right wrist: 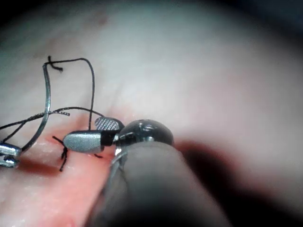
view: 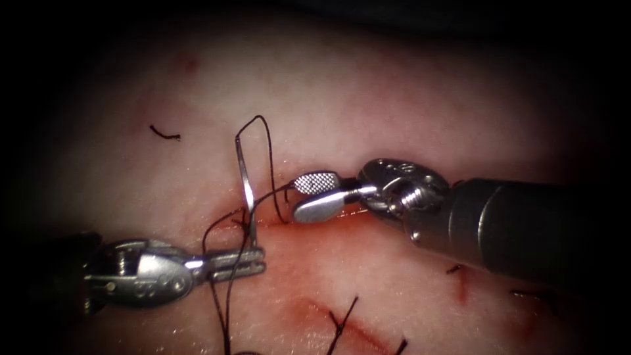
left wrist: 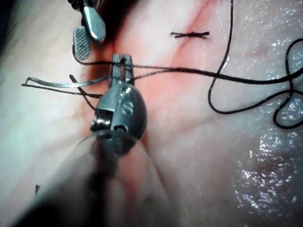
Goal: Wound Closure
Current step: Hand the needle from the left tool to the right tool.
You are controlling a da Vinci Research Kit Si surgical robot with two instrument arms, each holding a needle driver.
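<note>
We are clamping the needle [view: 246,190] in the left tool [view: 253,261], jaws clenched near its pointed end; its body is rising toward twelve o'clock, clear of the tissue [view: 407,105], with the thread [view: 269,158] looping from its top end. At three o'clock of it, our right tool [view: 315,195] is gaping over the cut [view: 276,220], grasping nothing. The needle looks stiff and slick, best gripped mid-curve; the thread looks limp and light.

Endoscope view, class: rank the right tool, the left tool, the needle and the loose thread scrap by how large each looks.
1. Right tool, open and empty; nearer, so flattered.
2. Left tool, gripping the needle's lower end.
3. Needle, standing clear of the tissue.
4. Thread scrap, left of the cut.
</note>
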